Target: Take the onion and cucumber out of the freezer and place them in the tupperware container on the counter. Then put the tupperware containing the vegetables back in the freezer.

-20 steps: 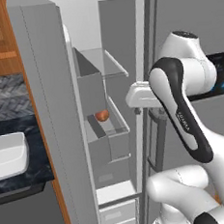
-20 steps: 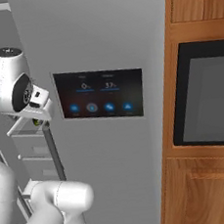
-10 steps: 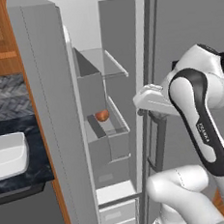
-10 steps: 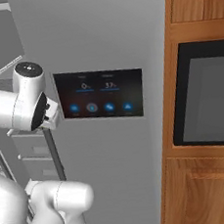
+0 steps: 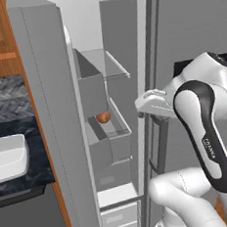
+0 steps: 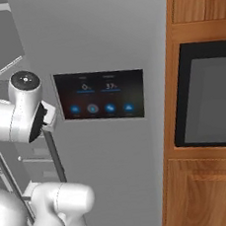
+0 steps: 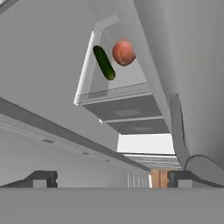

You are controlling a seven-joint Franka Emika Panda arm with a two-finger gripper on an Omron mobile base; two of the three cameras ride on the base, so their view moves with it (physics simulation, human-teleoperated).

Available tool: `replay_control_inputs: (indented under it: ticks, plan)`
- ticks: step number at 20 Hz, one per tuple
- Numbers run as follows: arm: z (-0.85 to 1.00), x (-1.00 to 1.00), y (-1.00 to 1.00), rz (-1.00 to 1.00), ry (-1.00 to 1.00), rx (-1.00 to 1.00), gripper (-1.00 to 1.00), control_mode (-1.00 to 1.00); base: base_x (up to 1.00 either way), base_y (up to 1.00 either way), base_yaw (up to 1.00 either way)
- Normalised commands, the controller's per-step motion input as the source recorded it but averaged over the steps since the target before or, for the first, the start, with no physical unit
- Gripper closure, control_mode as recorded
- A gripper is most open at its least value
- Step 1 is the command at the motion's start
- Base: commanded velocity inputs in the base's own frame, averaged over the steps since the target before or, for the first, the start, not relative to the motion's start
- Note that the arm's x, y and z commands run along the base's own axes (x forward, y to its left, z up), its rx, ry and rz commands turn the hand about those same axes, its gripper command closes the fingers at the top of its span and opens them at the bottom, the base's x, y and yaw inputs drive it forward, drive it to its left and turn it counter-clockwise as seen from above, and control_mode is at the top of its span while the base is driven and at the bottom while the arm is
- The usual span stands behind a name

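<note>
The freezer [image 5: 115,86] stands open. In the hand view the reddish-orange onion [image 7: 123,52] and the dark green cucumber [image 7: 104,62] lie side by side on a grey freezer shelf [image 7: 113,92], well ahead of my gripper [image 7: 112,179]. Its two dark fingertips [image 7: 41,178] stand wide apart with nothing between them. In the left base view the onion [image 5: 103,117] sits on the middle shelf, and my hand [image 5: 151,103] hovers at the right edge of the opening, level with it. The tupperware container is on the counter at the left.
The open freezer door [image 5: 47,122] stands left of the compartment. Beyond it lie the dark counter [image 5: 23,173] and the white tupperware container [image 5: 6,157]. The fridge door's dark touch panel [image 6: 100,95], a vertical bar handle [image 6: 53,156] and a wall oven [image 6: 207,94] are to the right.
The arm's elbow has swung to the right and the hand has shifted slightly right and down at the freezer opening. The jaws stay open; the onion has not moved.
</note>
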Motion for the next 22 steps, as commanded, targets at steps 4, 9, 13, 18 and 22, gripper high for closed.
replay_control_inputs:
  ticks: [4, 9, 13, 18, 22]
  plan:
    - [-0.26, 0.09, 0.39, 0.00, -0.04, 0.00, -1.00, -1.00, 0.00, 0.00, 0.00]
    - [-0.25, 0.36, 0.25, 0.00, 0.00, 0.02, -1.00, -1.00, 0.00, 0.00, 0.00]
    - [-0.24, 0.28, 0.29, 0.00, 0.00, 0.04, -1.00, -1.00, 0.00, 0.00, 0.00]
    - [-0.21, 0.03, 0.46, 0.00, 0.00, 0.00, -1.00, -1.00, 0.00, 0.00, 0.00]
    - [-0.21, 0.00, 0.59, 0.00, -0.05, 0.00, -1.00, -1.00, 0.00, 0.00, 0.00]
